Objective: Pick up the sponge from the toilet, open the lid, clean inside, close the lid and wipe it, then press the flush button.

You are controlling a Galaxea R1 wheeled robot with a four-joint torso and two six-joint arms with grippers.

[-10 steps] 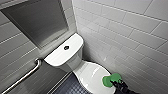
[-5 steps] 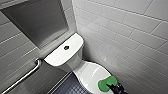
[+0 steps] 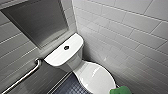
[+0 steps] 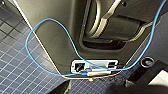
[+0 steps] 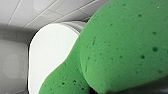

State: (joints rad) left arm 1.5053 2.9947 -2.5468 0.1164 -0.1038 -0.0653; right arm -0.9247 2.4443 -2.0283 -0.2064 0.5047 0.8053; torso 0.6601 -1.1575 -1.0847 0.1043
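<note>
The white toilet [image 3: 75, 65] stands in the corner with its lid [image 3: 96, 77] down over the bowl. A round dark flush button [image 3: 66, 47] sits in the middle of the flat tank top [image 3: 60, 56]. The bright green sponge [image 3: 120, 90] hangs just past the lid's near right edge. In the right wrist view the sponge [image 5: 120, 50] looms large and creased, pinched in my shut right gripper, with the white lid [image 5: 50, 55] behind it. The sponge is apart from the lid. My left gripper is open and holds nothing that I can see.
White tiled wall [image 3: 125, 32] runs close along the toilet's right side. A grey recessed panel [image 3: 37, 22] and a metal grab rail [image 3: 25, 76] are on the left wall. Dark blue tiled floor [image 3: 71, 86] lies left of the bowl. The robot's base and a blue cable [image 4: 50, 37] hang over the floor.
The sponge has drifted down and to the right, toward the picture's lower edge. The toilet and the camera have stayed put.
</note>
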